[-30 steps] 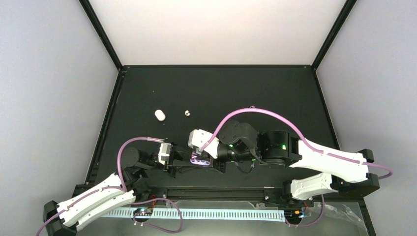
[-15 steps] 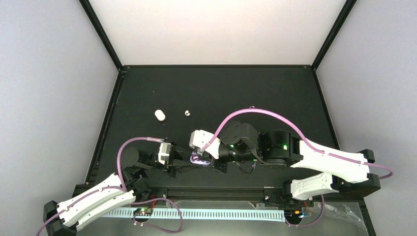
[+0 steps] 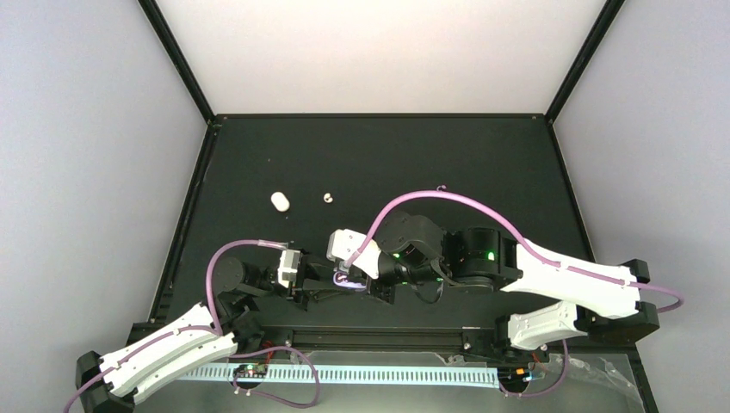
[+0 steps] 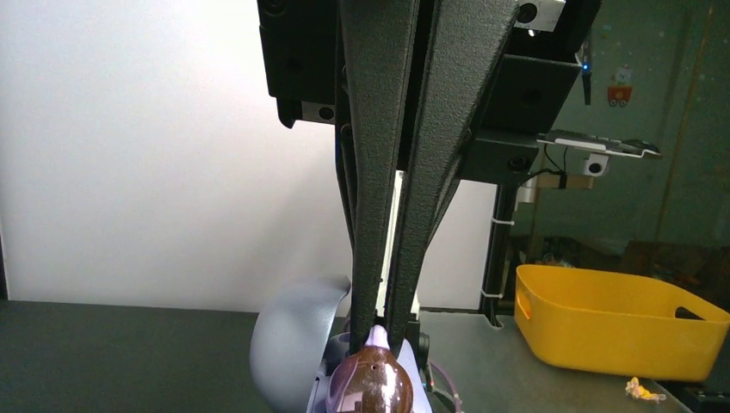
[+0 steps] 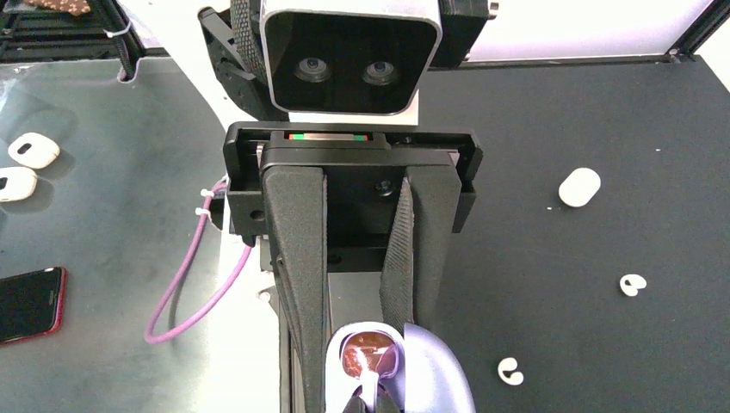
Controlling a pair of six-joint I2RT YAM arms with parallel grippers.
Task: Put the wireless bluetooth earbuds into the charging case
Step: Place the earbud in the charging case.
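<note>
My left gripper (image 3: 325, 289) is shut on the open lilac charging case (image 3: 346, 280). In the right wrist view its fingers (image 5: 297, 275) flank the case (image 5: 379, 340), whose lid (image 5: 439, 374) stands open to the right. My right gripper (image 5: 370, 404) is shut on a lilac earbud (image 5: 372, 379), whose glossy brown end sits at the case's cavity. In the left wrist view the right gripper (image 4: 383, 323) comes down from the top and pinches the bud (image 4: 376, 337). Two white earbuds (image 5: 510, 371) (image 5: 633, 285) lie on the mat. A second lilac bud lies behind my right arm's cable.
A white closed case (image 3: 280, 201) and a white bud (image 3: 327, 198) lie on the black mat at the far left. Off the table, two white cases (image 5: 33, 151), a phone (image 5: 30, 303) and a yellow bin (image 4: 620, 318) show. A purple cable (image 5: 185, 292) hangs near the left wrist.
My right gripper has shifted slightly left over the case with the lilac bud in it. The left gripper and the case have stayed put.
</note>
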